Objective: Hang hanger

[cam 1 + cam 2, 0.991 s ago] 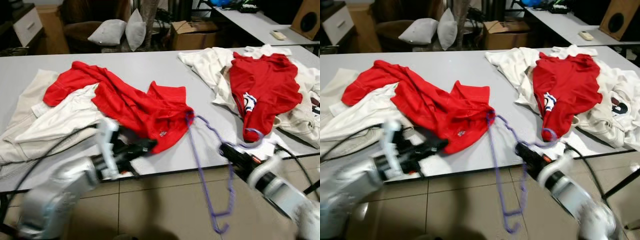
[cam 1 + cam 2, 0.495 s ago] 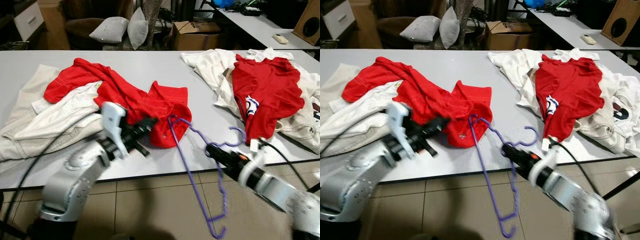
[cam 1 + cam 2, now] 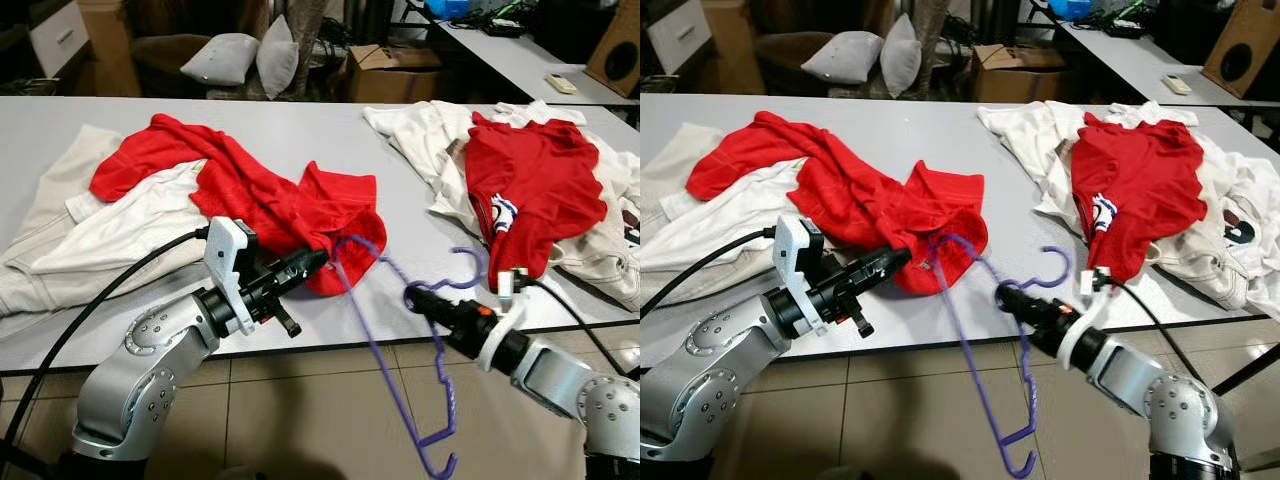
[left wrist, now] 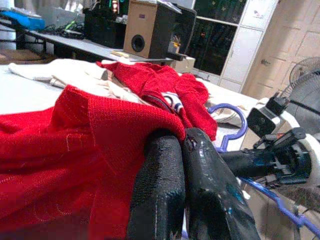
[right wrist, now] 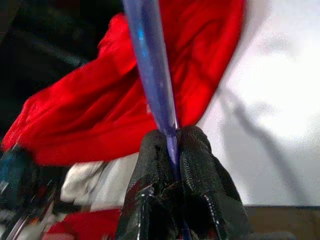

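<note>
A purple plastic hanger (image 3: 400, 330) hangs off the table's front edge, its hook curling up by the red shirt on the right. My right gripper (image 3: 412, 296) is shut on the hanger's bar, which runs between the fingers (image 5: 192, 150) in the right wrist view. One end of the hanger sits inside the hem of a crumpled red shirt (image 3: 250, 195) at the table's middle. My left gripper (image 3: 322, 258) is shut on that shirt's hem (image 4: 125, 120), just left of the hanger.
A grey table (image 3: 400, 170) carries white garments (image 3: 120, 225) at the left, and a second red shirt (image 3: 530, 175) on white clothes at the right. Pillows (image 3: 245, 60), a cardboard box (image 3: 395, 70) and another table stand behind. Tiled floor lies in front.
The left gripper has closed in on the red shirt's hem and now pinches it. The right gripper has shifted slightly left with the hanger, whose end went further into the shirt.
</note>
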Tool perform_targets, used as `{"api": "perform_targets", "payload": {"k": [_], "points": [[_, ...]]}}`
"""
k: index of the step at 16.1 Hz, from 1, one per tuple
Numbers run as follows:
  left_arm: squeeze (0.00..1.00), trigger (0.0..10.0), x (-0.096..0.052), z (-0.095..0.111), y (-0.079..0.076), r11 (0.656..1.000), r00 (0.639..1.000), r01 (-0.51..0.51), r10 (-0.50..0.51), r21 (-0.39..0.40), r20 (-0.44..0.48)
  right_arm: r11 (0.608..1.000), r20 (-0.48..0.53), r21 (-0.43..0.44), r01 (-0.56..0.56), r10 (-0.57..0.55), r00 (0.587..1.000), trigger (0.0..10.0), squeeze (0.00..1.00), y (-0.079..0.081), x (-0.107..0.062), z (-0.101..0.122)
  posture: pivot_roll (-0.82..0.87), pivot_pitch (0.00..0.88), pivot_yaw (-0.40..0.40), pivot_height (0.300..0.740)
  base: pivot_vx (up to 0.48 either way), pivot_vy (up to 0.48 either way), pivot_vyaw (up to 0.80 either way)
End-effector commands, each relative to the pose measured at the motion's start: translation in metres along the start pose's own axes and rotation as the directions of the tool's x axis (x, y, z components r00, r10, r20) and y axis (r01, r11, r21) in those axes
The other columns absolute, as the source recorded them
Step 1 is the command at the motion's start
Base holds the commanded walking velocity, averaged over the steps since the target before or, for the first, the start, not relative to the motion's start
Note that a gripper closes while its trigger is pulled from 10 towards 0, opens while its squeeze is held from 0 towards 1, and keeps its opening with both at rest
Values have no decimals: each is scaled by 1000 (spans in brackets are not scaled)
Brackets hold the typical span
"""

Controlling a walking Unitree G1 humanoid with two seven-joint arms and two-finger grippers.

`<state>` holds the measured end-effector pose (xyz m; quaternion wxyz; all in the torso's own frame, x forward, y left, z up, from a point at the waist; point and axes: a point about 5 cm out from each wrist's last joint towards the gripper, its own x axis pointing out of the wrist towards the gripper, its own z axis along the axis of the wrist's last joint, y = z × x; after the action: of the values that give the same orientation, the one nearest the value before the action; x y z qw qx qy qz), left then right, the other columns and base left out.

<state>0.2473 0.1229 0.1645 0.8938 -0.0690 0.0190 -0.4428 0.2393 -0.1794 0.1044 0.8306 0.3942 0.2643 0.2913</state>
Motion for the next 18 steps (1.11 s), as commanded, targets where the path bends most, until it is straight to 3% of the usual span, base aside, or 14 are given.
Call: {"api": "perform_targets", "payload": {"k": [1, 6, 7, 10, 12, 16, 18], "points": [[0, 0, 2, 5, -4, 999, 999, 38, -39, 36, 13, 998, -16, -32, -55, 54, 998, 10000, 0, 8, 0, 4, -5, 0, -72, 740, 0, 0, 0], [0, 0, 2, 7, -23, 977, 977, 215, -215, 15, 13, 999, -75, -21, -36, 35, 997, 10000, 0, -3, 8, 2, -4, 0, -74, 740, 0, 0, 0], [0, 0, 1, 5, -30, 960, 960, 281, -281, -1, -11, 1000, -67, -5, -30, 30, 997, 10000, 0, -8, 11, 5, -7, 0, -70, 740, 0, 0, 0], [0, 0, -4, -4, -32, 946, 942, 324, -323, -11, -90, 998, -12, 52, -42, 43, 999, 10000, 0, -14, 16, 15, -7, 0, -70, 740, 0, 0, 0], [0, 0, -7, -5, -28, 954, 949, 300, -296, 14, -112, 995, 17, 98, -23, 21, 1000, 10000, 0, -21, 18, 18, 3, 0, -71, 740, 0, 0, 0], [0, 0, -5, -5, -9, 982, 981, 160, -147, 100, -127, 979, 64, 197, 44, -58, 996, 10000, 0, -32, 21, 19, 3, 0, -71, 740, 0, 0, 0], [0, 0, -1, 0, 2, 987, 995, 67, -56, 147, -82, 963, 86, 262, 66, -92, 992, 10000, 0, -34, 25, 14, 17, 0, -70, 740, 0, 0, 0]]}}
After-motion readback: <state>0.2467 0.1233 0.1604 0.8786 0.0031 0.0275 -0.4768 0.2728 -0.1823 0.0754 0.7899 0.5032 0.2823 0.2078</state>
